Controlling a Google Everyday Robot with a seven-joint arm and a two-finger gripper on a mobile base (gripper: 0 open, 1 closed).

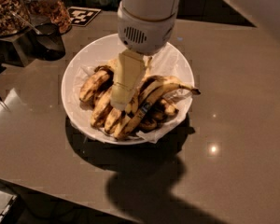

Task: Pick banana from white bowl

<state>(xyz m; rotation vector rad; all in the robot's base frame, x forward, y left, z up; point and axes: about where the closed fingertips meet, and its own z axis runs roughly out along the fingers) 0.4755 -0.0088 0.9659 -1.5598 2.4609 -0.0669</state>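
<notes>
The white bowl point(177, 62) stands on the brown table, lined with crinkled white paper and holding several overripe bananas blotched brown-black. My gripper point(117, 101) reaches straight down from above into the middle of the pile. Its cream-coloured tip is against a blotched banana point(101, 108) with no sticker. A longer curved banana with a blue sticker point(147, 107) lies just to the right of the tip. Another blotched banana point(93, 84) lies at the left side of the bowl. The wrist housing hides the back of the pile.
Glass jars of nuts point(7, 6) and a dark stand point(42, 41) sit at the back left. A black-and-white marker tag point(84, 15) lies behind the bowl. The table's front edge runs along the lower left.
</notes>
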